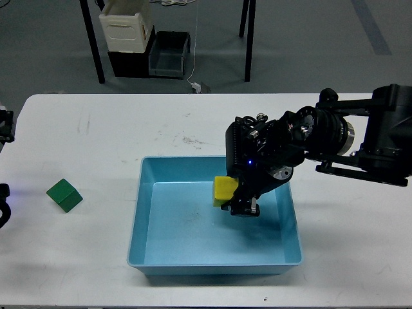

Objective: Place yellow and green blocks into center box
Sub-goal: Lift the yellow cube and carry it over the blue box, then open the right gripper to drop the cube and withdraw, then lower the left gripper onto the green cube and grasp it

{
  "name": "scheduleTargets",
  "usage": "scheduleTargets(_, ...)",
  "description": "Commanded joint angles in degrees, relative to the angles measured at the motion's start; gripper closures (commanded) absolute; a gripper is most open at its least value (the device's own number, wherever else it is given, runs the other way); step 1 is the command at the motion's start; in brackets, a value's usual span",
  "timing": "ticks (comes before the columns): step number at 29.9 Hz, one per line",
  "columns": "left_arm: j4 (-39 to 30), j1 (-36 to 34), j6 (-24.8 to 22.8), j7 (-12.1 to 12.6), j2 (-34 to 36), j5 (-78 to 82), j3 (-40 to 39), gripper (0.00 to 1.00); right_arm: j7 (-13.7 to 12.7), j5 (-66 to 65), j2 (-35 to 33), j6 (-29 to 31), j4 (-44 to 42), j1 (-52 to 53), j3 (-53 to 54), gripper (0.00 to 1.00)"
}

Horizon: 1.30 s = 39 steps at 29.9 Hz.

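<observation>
On the big white table (193, 116) sits the light-blue tray (145, 238), the center box, right in the middle in front of me. Its flat bottom looks a bit scuffed.

My right arm (373, 138) comes in from the right side and reaches over the tray. At its end, my right gripper (239, 196) points down inside the tray, over the far right part of it. It is pinching the yellow block (224, 191) between its fingers. I cannot tell if the block touches the tray bottom or hangs just above it.

My left arm only peeks in at the left edge (5, 125), and its gripper is out of my sight.

The green block (64, 195) lies on the table, well apart from the tray, off to the left. It is tilted a little.

Behind the table, on the floor, I see a cream-white crate (127, 26) and a dark bin (168, 55) beside it.
</observation>
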Motion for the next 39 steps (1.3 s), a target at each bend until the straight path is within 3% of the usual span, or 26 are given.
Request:
scheduleTargets(1, 0.0, -1.0, 0.4, 0.0, 5.6, 2.7, 0.2, 0.0, 0.0, 2.0, 0.0, -0.3, -1.6, -2.2, 0.5, 0.06)
scheduleTargets(6, 0.2, -3.8, 0.1, -1.2, 7.7, 25.9, -0.2, 0.0, 0.0, 5.7, -1.3, -2.3, -2.7, -4.7, 5.7, 0.04)
scheduleTargets(8, 0.1, -4.5, -0.3, -2.2, 8.2, 38.8, -0.7, 0.0, 0.0, 8.7, -2.8, -4.7, -3.0, -8.2, 10.7, 0.04)
scheduleTargets(14, 0.0, -7.9, -4.1, -2.2, 12.2, 68.6, -0.7, 0.0, 0.0, 11.9, -3.4, -12.2, -2.6, -19.7, 30.4, 0.03)
scheduleTargets(21, -1.0, -11.5, -4.4, -2.2, 12.9, 105.5, 0.0, 0.01, 0.0, 17.8, -3.2, -12.6, 0.1, -29.5, 53.5, 0.03)
scheduleTargets(26, -0.9, -12.6, -4.7, -2.2, 13.1, 121.8, 0.9, 0.01, 0.0, 26.0, -4.3, -12.5, 4.0, -37.2, 63.8, 0.03)
scheduleTargets(30, -1.0, -16.2, -4.7, -2.2, 13.6, 134.2, 8.6, 0.01, 0.0, 26.7, -4.4, -12.5, 7.3, -49.0, 73.5, 0.03)
scheduleTargets(35, -2.0, -23.1, -4.5, -2.2, 20.0, 141.7, 26.1, 0.01, 0.0, 27.8, -3.6, -13.7, 10.5, -61.8, 85.0, 0.03)
scheduleTargets(39, -2.9, -31.5, -4.3, -2.2, 22.8, 145.0, 40.7, 0.01, 0.0, 37.4, -4.0, -18.3, 12.0, -68.1, 90.7, 0.03)
